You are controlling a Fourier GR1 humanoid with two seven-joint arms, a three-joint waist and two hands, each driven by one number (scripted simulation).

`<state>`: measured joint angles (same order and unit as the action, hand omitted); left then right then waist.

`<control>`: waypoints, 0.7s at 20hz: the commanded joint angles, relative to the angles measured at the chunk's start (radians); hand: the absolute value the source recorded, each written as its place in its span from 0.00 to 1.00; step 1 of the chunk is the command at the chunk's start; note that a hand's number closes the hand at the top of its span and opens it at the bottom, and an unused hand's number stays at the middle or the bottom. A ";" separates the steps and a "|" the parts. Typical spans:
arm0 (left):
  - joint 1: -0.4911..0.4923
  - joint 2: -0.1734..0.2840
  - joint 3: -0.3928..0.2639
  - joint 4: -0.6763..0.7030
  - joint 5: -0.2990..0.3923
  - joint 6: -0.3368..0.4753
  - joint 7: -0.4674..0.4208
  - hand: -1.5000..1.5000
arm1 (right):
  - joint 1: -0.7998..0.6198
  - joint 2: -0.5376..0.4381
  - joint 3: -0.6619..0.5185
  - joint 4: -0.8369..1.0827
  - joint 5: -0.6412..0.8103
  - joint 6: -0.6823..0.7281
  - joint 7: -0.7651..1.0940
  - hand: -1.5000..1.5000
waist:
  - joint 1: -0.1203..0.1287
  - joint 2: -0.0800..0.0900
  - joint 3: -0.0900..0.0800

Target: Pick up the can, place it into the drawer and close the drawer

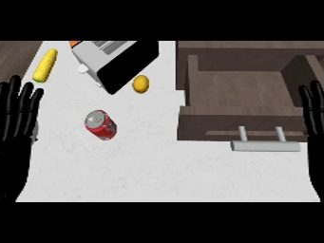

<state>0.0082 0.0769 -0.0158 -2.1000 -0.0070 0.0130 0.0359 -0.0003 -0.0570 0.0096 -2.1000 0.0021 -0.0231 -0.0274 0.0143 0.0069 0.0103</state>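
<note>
Meanwhile, the red can (100, 125) stands upright on the white counter (157, 171), left of the open wooden drawer (238, 83) (handle (264, 144) forward). Both the left hand (10, 118) and right hand (323, 121) rest at the edges, fingers straight, holding nothing.

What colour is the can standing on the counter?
Red, with a silver top; the can shows in the head view.
</note>
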 commanded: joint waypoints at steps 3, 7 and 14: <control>0.030 0.007 0.063 -0.023 -0.028 0.032 -0.014 0.00 | 0.043 -0.012 -0.014 -0.044 -0.022 0.022 0.028 0.00 | -0.014 -0.008 -0.010; 0.103 -0.075 0.066 0.052 -0.100 0.249 0.173 0.00 | 0.112 -0.005 -0.055 0.055 -0.013 -0.020 0.125 0.00 | -0.018 0.001 -0.010; 0.028 -0.076 0.026 0.007 -0.192 0.360 0.367 0.00 | 0.046 0.006 -0.033 0.039 0.024 -0.064 0.247 0.00 | -0.014 -0.007 -0.010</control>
<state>0.0524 0.0068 0.0039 -2.0822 -0.1665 0.3145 0.3176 0.0530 -0.0614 -0.0372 -2.0603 0.0011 -0.0628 0.1648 -0.0003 0.0010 0.0008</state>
